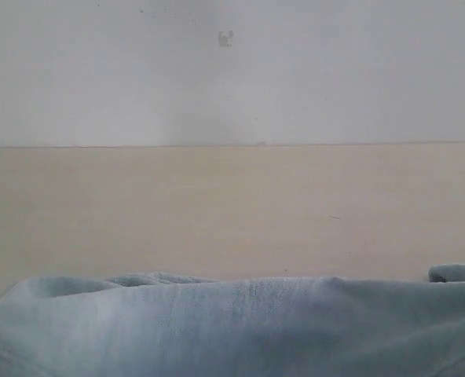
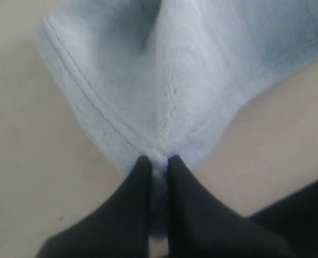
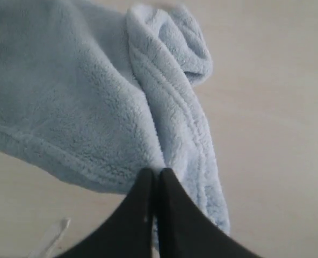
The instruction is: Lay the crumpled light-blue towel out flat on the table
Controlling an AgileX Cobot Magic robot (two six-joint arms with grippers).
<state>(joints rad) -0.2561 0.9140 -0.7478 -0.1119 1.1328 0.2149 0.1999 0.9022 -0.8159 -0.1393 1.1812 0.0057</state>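
Left gripper and right gripper are each pinched shut on an edge of the towel, which is bunched across the near side of the table; I worry these thin bites could slip if I pull apart hard.

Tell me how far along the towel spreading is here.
Done: both grasps are made, with the left fingers and right fingers each shut on a hemmed edge of the towel. In hand: the cloth runs in folds from both pinches, with one end rolled over. Left: nothing is flat yet, so the towel probably needs pulling taut and laying onto the bare table beyond it.
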